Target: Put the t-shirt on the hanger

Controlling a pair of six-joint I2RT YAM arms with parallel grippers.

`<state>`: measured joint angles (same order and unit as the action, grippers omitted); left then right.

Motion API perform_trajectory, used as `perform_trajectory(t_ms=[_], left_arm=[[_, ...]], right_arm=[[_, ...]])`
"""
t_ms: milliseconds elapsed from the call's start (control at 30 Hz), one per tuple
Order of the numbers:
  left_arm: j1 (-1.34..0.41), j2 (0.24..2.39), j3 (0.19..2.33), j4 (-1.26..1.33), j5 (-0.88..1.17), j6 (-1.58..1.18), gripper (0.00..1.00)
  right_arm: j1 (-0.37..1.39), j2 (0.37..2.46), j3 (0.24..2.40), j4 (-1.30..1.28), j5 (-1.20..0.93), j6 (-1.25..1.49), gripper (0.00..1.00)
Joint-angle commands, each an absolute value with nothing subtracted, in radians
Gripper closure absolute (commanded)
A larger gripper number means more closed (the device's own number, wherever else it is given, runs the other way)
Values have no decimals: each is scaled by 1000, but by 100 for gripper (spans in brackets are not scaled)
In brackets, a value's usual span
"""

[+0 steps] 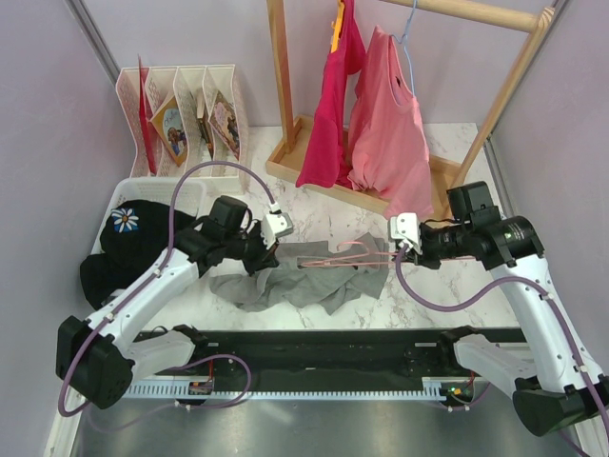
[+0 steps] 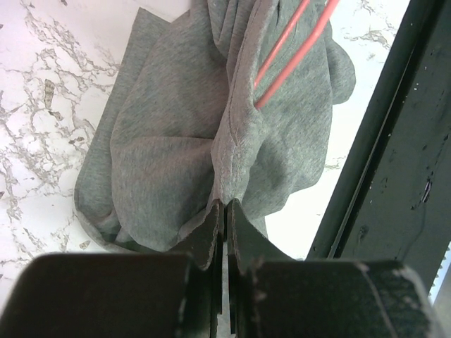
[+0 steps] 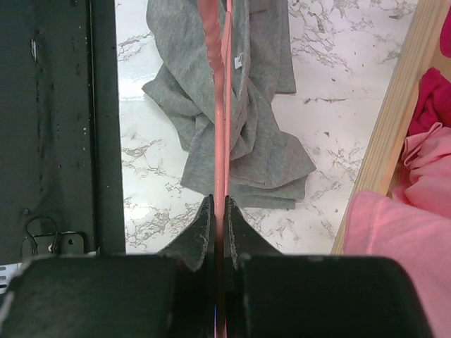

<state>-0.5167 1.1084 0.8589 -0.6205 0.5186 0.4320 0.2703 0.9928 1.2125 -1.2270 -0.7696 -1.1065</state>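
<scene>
Left gripper (image 1: 269, 249) is seen pinched on a bunched fold of the t-shirt (image 1: 304, 276), with its jaws nearly touching and grey cloth caught between them. The right gripper (image 1: 406, 249) is clamped on the hanger (image 1: 338, 255), whose thin pink bar is held edge-on between the fingertips. The t-shirt is crumpled on the table (image 1: 324, 214) between the two grippers, and the hanger is run into its folds from the right. Behind, a rack (image 1: 281, 86) is hung with pink tops (image 1: 385, 124). A black garment (image 1: 128, 248) is heaped at the left.
</scene>
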Motion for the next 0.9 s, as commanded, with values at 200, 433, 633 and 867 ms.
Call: perform_trajectory(t_ms=[200,433,633,867], left_arm=[[-517,1121,920,-638,574,474,98],[-517,1100,939,-687,606,502,98],[-517,1083,968,-707,649,532,98],[-520,1084,1003,-712,689,592,98]], right_arm=[[325,1023,1184,-1067,-873,-1115,100],[370,1046,1114,-911,-854,-1055,100],[377,1023,994,-806,-959,-1065,100],[408,1040,910,-577,-1005,-962,100]])
